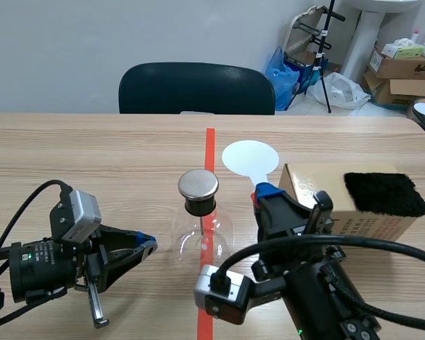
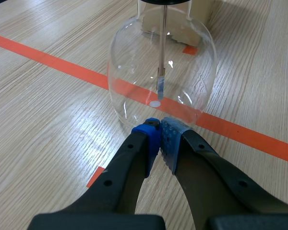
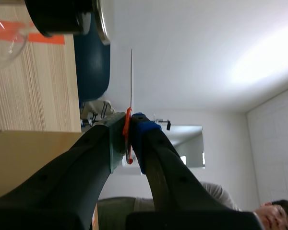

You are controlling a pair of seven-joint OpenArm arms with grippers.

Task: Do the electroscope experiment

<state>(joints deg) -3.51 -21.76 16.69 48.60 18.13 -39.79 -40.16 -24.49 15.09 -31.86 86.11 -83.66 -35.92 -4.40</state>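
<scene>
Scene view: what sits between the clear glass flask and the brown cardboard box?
The right gripper, fingers shut on an orange-handled white round paddle, stands between them; the scene view shows it.

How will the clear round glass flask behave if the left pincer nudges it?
Probably fragile: the clear round glass flask looks thin-walled. Its round metal cap sits high, so it may tip. On the smooth wooden table it could also slide.

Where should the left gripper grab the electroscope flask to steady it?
Likely the black neck just under the metal cap, coming level from the left. The glass bulb is round, smooth and far wider; the neck is narrow and upright. The left gripper, shut by the bulb's base, must open first.
</scene>
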